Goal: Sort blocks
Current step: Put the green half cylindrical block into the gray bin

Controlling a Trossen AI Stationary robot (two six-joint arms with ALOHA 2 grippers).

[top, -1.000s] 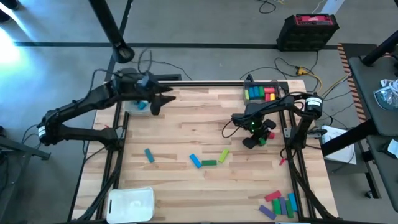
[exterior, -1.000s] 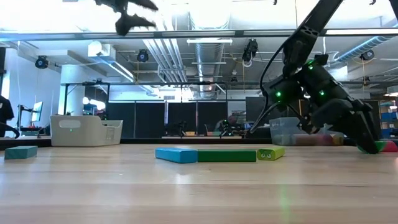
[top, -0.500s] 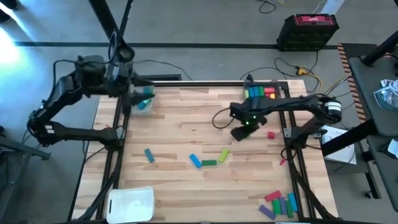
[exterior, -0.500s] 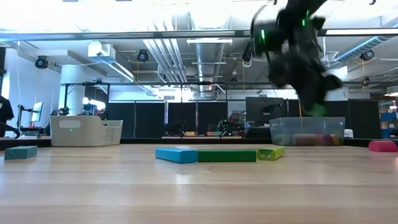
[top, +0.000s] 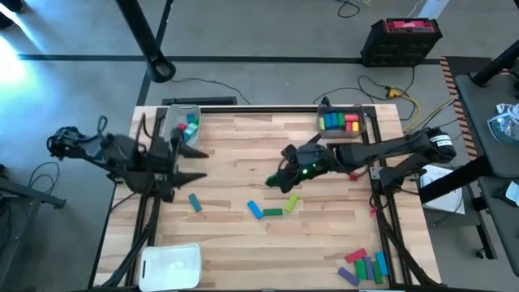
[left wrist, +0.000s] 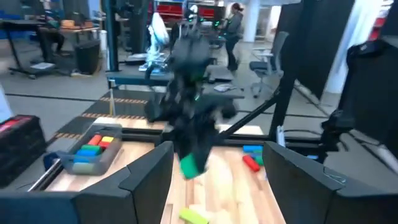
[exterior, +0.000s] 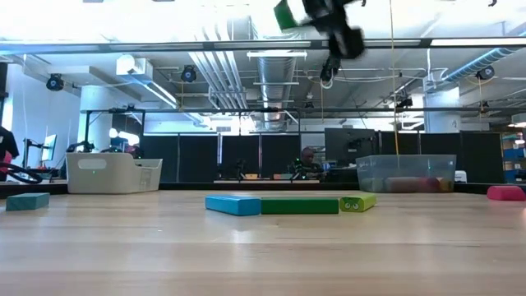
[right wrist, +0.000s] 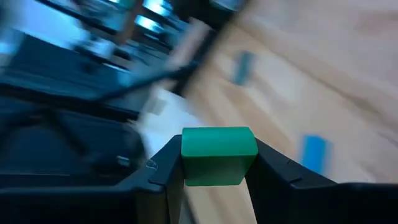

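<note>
the right pincer [right wrist: 219, 180] is clamped on a green block [right wrist: 219, 155], the block filling the gap between its fingers; seen from above, that pincer [top: 285, 180] hangs over the middle of the table [top: 235, 235], well off the wood in the low view, where the block [exterior: 288, 14] shows near the top — a carry height, i judge, chosen to clear the loose blocks below; just under it lie a blue block [top: 255, 210], a green bar [top: 272, 212] and a lime block [top: 291, 202], nearly end to end; a teal block [top: 195, 202] lies apart toward the left; the far right tray [top: 366, 116] holds mixed colours, the far left tray [top: 168, 123] several pieces, and a heap of blocks [top: 363, 266] sits at the near right corner, so sorting looks far from done; the left pincer [top: 190, 164] waits at the table's left edge with its fingers spread and nothing between them; no writing or label is readable anywhere.
</note>
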